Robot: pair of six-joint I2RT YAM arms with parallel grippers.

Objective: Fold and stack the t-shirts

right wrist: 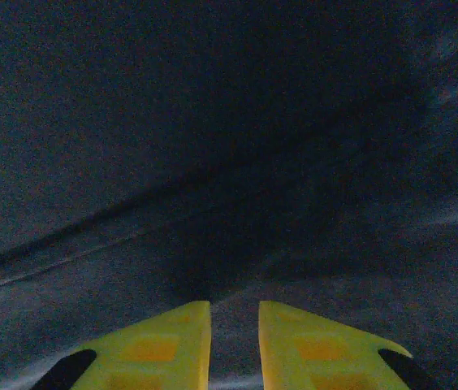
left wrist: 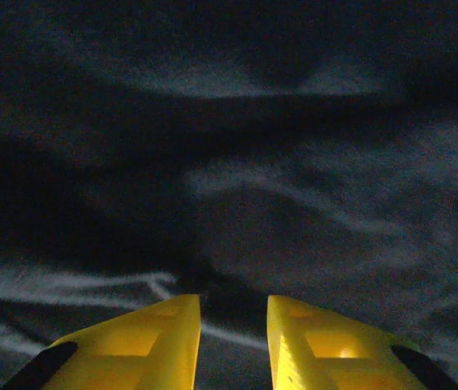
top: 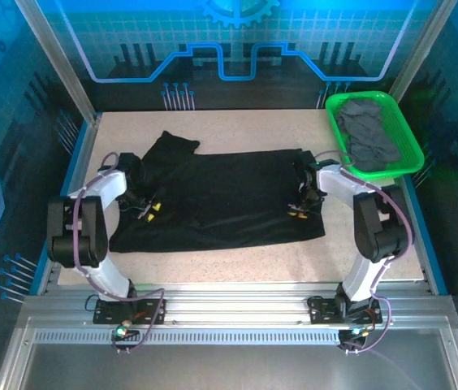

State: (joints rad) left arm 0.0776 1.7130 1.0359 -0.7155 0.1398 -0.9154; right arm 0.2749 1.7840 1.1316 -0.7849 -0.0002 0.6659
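Saw yellow fingers (left wrist: 164, 337) of left gripper (left wrist: 233, 305) set narrow, with black t-shirt (left wrist: 237, 162) creased up toward the gap. Couldn't tell if pinched or just resting. Saw same on right gripper (right wrist: 235, 307): narrow gap, fold line running to it, grip unconfirmed. Read both as planted near opposite ends of the shirt, likely to lift or fold both ends together. Found shirt spread flat in middle of table (top: 237, 260), a flap sticking out at its far-left corner. Noted dark grey t-shirts (top: 367, 134) bunched in green basket (top: 357, 98), far right, unfolded. Judged task barely started.
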